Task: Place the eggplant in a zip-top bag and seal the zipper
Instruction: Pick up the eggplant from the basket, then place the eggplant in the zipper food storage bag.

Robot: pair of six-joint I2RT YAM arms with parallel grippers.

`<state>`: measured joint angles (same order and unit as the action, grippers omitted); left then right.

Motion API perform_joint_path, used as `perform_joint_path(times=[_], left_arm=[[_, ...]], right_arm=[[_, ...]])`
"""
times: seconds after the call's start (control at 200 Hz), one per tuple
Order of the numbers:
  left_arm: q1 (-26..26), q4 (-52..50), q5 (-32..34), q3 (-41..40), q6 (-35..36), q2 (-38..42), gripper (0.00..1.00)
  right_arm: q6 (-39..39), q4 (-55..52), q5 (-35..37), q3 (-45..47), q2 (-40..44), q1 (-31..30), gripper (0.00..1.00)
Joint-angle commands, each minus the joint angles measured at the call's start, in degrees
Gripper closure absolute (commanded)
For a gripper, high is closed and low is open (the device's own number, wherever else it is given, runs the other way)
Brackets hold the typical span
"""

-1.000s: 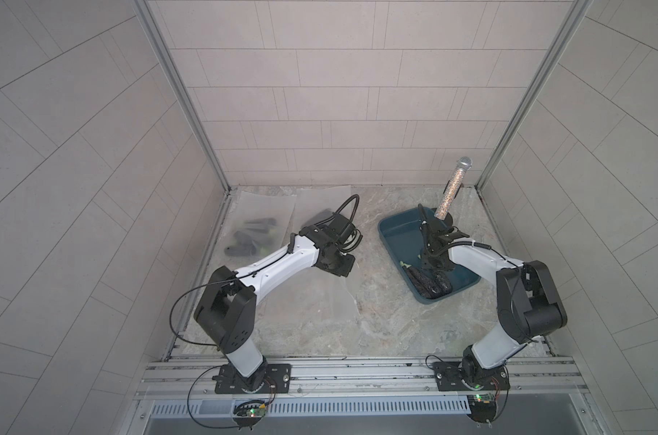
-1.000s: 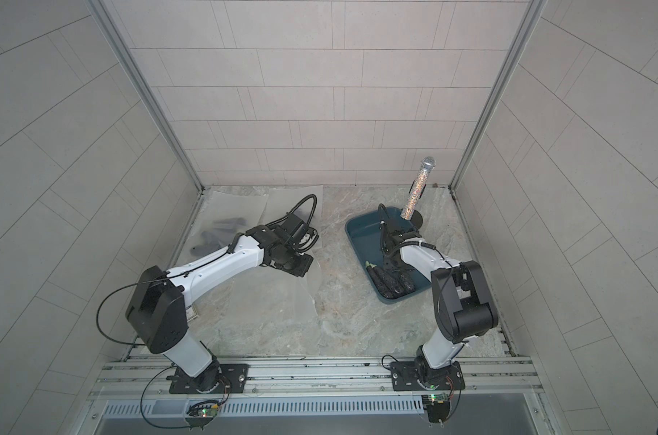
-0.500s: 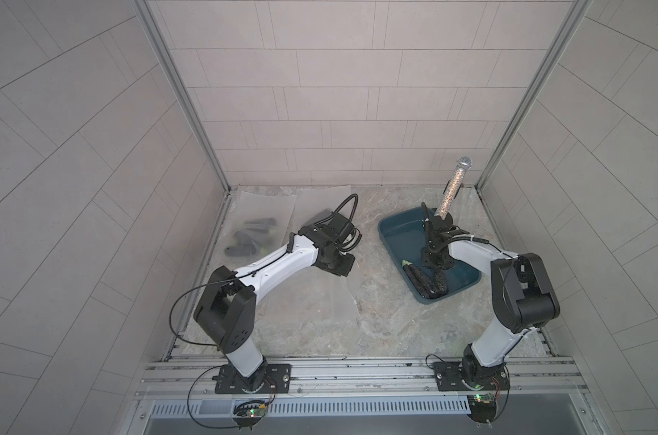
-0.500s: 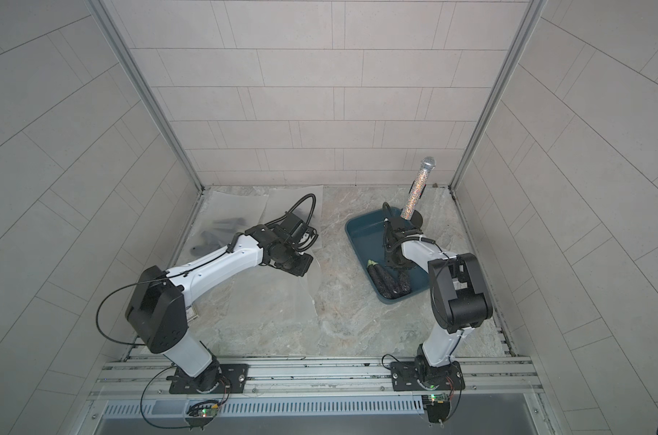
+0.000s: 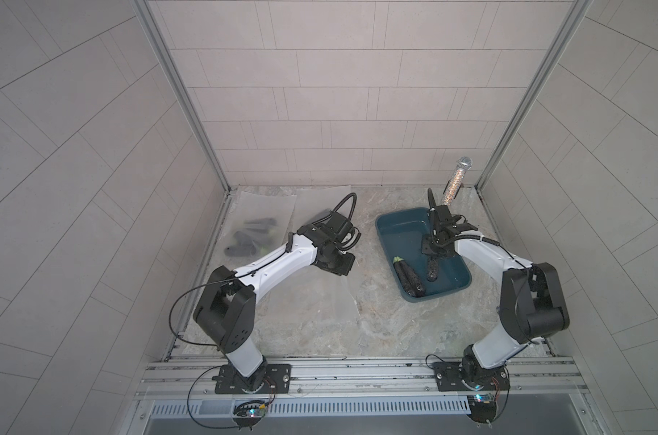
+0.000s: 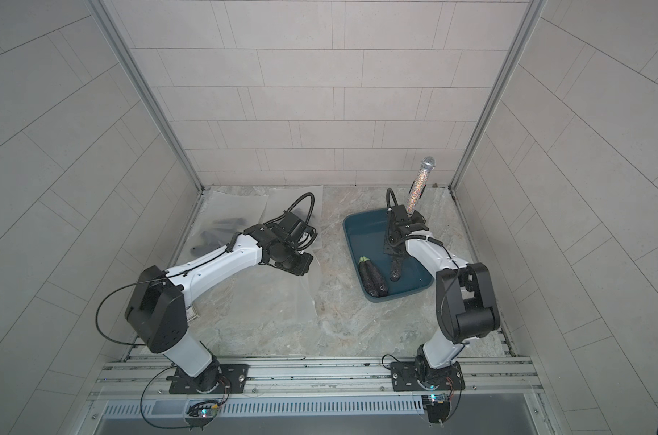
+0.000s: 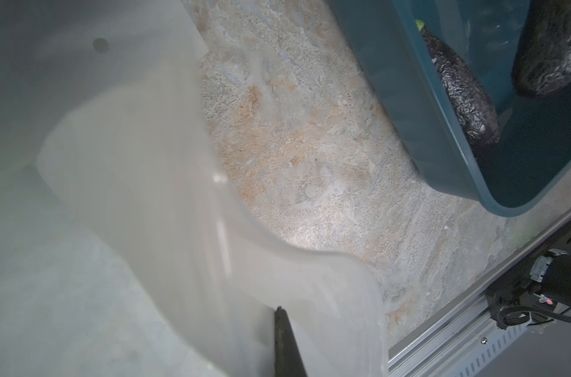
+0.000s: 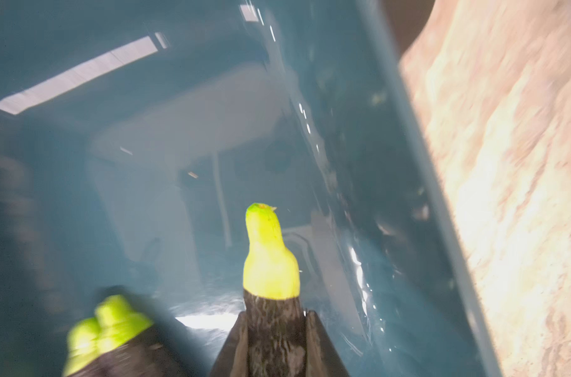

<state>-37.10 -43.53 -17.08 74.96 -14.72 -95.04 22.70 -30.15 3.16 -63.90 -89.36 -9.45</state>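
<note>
pick-up step: your right gripper [image 8: 273, 315] pinches the eggplant [image 8: 270, 261]; next lift it to the zip-top bag [image 7: 130, 196] your left gripper [image 5: 340, 268] pinches.

wrinkled dark eggplant [image 5: 432, 269], green-stemmed, is tilting inside the teal bin [image 5: 402, 233]; translucent zip-top bag [image 5: 312, 301] is lying on the counter [image 5: 376, 324], edge lifted.

Left arm [image 5: 271, 260], right arm [image 5: 480, 254]: white link shells, black joint housings. Black cable [image 5: 354, 211] arcs behind each claw; black screwed base plate [image 5: 278, 376] at the far end. Right claw [image 8: 275, 318] fingers [image 8: 317, 342]: dark, wedge-shaped.
</note>
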Motion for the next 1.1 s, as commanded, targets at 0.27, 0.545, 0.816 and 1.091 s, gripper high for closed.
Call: perform_joint_path(times=[0.27, 0.545, 0.816, 1.091], left_arm=[[2.02, 0.51, -3.68, 0.73, -0.73, 1.51, 0.97], [3.23, 2.08, -7.71, 0.11, -2.75, 1.97, 0.97], [3.68, 3.6, -9.88, -0.39, -4.47, 2.29, 0.98], [5.48, 4.97, -12.36, -1.02, -6.14, 4.33, 0.97]], right_arm=[[14.18, 30.37, -2.23, 10.78, 19.03, -19.9, 0.85], [21.76, 49.31, 1.08, 17.75, 19.04, -28.54, 0.86], [22.46, 57.31, 1.14, 19.19, 13.35, -33.66, 0.86], [17.55, 58.72, 3.75, 21.93, 10.87, -37.48, 0.86]])
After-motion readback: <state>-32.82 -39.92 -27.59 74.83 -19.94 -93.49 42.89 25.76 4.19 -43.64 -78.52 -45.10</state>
